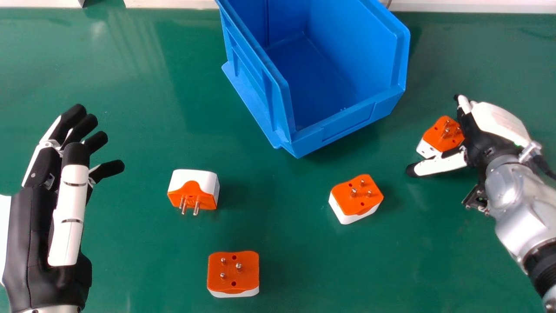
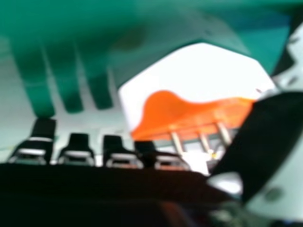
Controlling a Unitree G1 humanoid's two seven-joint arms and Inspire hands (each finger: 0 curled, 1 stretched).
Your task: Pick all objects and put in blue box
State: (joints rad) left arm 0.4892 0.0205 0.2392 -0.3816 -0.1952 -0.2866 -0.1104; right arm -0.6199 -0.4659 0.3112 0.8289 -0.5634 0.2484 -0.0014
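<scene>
My right hand (image 1: 499,124) is low at the table's right with its fingers open. An orange-and-white plug adapter (image 1: 442,134) lies between its thumb and palm, pins up. In the right hand view, this adapter (image 2: 194,78) is near the hand's thumb (image 2: 265,137), and its pins point toward the palm side. On the left, my left hand (image 1: 30,234) is open and holds nothing. Three more adapters rest on the table: one tilted with pins toward the front (image 1: 195,189), one right of centre (image 1: 356,198), and one near the front (image 1: 233,271). The blue box (image 1: 347,128) stands at the back centre.
The green table (image 1: 143,269) carries all of these things. White edging (image 1: 469,5) runs along its far side. The box's low front wall faces the adapters, and its higher side walls rise left and right.
</scene>
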